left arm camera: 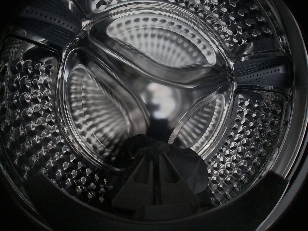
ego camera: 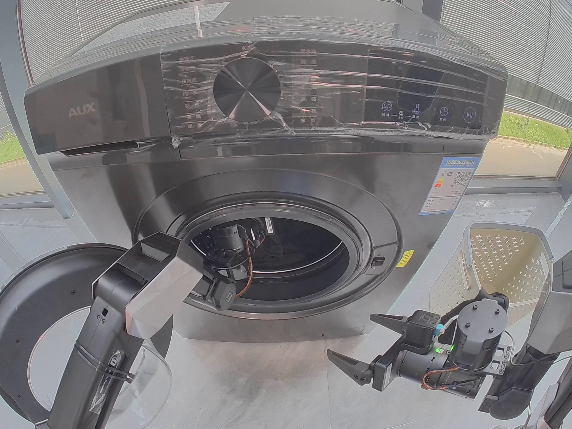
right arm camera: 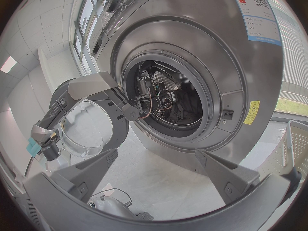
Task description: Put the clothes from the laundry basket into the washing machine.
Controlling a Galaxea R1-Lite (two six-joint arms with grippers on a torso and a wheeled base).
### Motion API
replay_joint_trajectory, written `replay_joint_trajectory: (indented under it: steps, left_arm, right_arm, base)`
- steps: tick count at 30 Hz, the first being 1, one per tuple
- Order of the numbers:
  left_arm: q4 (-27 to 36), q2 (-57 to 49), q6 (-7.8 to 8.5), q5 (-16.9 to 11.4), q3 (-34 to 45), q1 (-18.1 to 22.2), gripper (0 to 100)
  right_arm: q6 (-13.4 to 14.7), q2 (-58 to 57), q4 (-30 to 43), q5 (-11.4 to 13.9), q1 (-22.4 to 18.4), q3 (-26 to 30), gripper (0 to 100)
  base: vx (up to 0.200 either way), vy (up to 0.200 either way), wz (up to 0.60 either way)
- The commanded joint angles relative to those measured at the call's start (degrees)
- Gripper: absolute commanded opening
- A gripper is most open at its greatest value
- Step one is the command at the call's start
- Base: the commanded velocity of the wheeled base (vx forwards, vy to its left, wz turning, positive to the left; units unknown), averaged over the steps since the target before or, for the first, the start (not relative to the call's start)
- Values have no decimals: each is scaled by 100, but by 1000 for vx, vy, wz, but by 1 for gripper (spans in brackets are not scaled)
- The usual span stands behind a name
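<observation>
Door point(ego camera: 36, 293) open | basket point(ego camera: 506, 257) right | left claw point(left arm camera: 156, 159) grips garment point(left arm camera: 192, 167) in drum point(left arm camera: 256, 129)

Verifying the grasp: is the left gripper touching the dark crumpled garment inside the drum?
Touching. In the left wrist view the left gripper pinches the dark crumpled garment.

Left jaws hide part of dark garment point(left arm camera: 189, 164); right arm point(ego camera: 551, 311) covers lower laundry basket point(ego camera: 506, 257).

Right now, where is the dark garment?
The dark garment is inside the washing machine's drum, pinched by the left gripper, as the left wrist view shows.
</observation>
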Motion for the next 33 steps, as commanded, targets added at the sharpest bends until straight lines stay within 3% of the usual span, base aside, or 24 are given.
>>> replay_joint_trajectory:
  steps: [1,9,10,18,33]
  left_arm:
    - [0,18,18,5,-51,1,0]
    - [0,88,98,-4,-69,-17,0]
    - [0,106,106,-4,-69,-17,100]
    - [-17,106,80,-12,54,-78,100]
    - [-237,-993,185,-171,2436,-940,100]
  right_arm:
    - [0,28,-3,1,2,-3,100]
    - [0,19,-3,-8,2,6,100]
    - [0,19,-3,-8,2,6,100]
    - [0,-25,-3,-8,-7,6,100]
    - [0,-51,-3,-8,-7,32,100]
  base:
    - [0,0,0]
    - [0,0,0]
    - [0,0,0]
    - [0,0,0]
    - [0,0,0]
